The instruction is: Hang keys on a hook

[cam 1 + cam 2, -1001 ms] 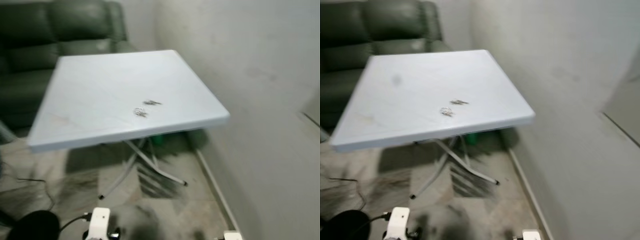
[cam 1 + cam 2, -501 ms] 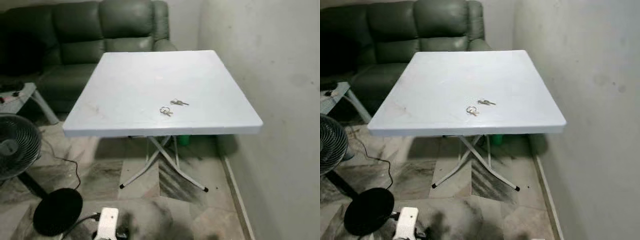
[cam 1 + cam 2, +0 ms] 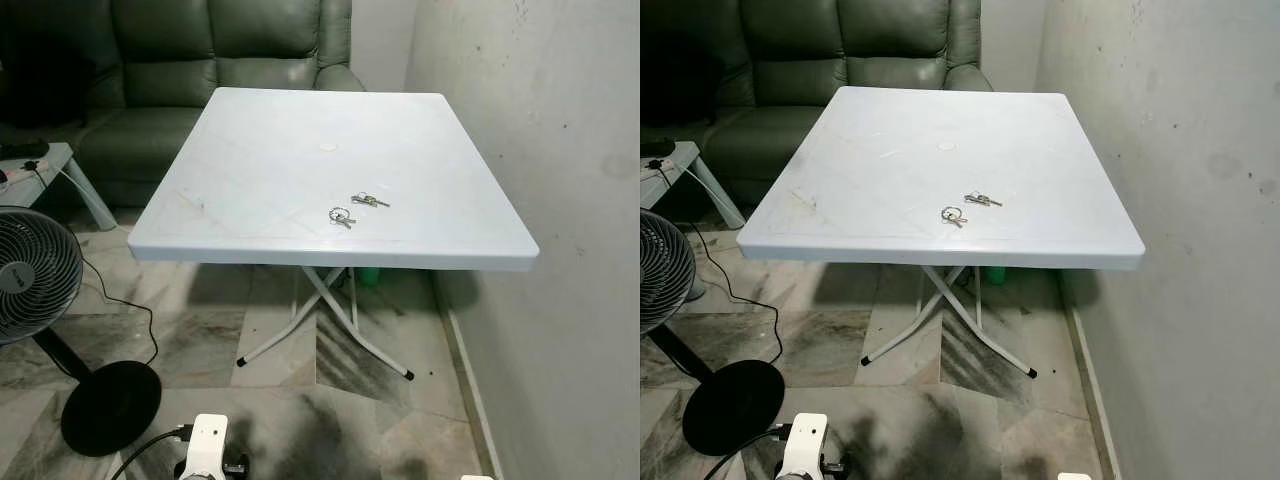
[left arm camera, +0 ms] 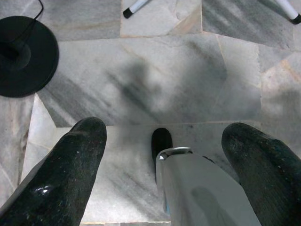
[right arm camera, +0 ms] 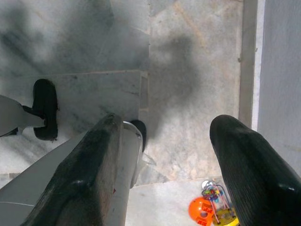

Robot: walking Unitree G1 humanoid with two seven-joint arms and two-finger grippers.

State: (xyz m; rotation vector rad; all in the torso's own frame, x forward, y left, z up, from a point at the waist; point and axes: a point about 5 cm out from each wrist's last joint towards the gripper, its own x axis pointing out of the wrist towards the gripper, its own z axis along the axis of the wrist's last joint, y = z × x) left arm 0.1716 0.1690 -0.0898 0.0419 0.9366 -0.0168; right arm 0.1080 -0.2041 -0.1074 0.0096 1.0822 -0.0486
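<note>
While the robot stands back from the white folding table (image 3: 250, 225), the two small bunches of keys (image 3: 341, 216) lie on its top, near the front edge and toward the side that faces the wall (image 3: 560, 150); the second bunch (image 3: 368, 201) sits just beside the first, a little farther from the edge. No hook can be made out anywhere.

Both arms hang low by the legs. The left gripper (image 4: 162, 165) has its fingers spread wide over the marble floor (image 4: 155, 80), holding nothing; the right gripper (image 5: 171, 160) is spread just as wide and also empty.

The step in hand looks like the approach. To do it well, the robot would likely need to close up square to the table's front edge so the keys fall within easy reach, then bring one gripper down over a ring rather than the flat blades, since thin metal on smooth plastic may slide away from a careless pinch.

From the head views come the table, the green sofa (image 3: 210, 60) behind it and the standing fan (image 3: 40, 280) off its left corner. The right wrist view adds a small colourful toy (image 5: 211, 209) on the floor near the wall, and the left wrist view shows the fan's black base (image 4: 26, 56).
</note>
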